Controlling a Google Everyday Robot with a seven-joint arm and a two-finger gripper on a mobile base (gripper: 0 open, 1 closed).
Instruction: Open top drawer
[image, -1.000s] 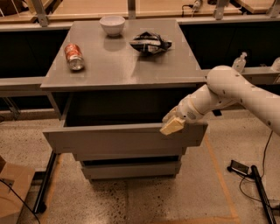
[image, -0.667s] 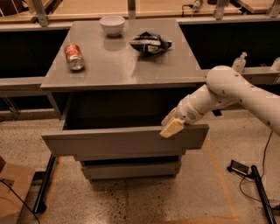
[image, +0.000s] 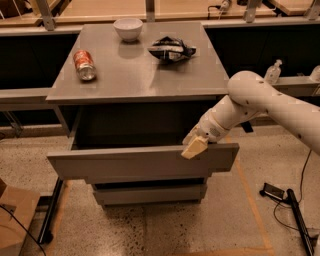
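The top drawer (image: 135, 162) is a wide grey handleless drawer under the grey cabinet top (image: 140, 75). It stands pulled out toward me, its dark inside showing behind the flat front panel. My gripper (image: 194, 146) sits at the upper edge of the front panel, right of centre, with a tan fingertip (image: 193, 148) hooked over the rim. The white arm reaches in from the right. One narrower grey drawer sits below it, pushed in.
On the cabinet top lie a red soda can (image: 84, 65) on its side, a white bowl (image: 128, 28) and a dark chip bag (image: 171, 49). A cardboard box (image: 15, 220) sits at the lower left. Cables and a stand (image: 290, 210) lie at the lower right.
The drawer has slid slightly further out toward me, with the gripper moving along at its rim.
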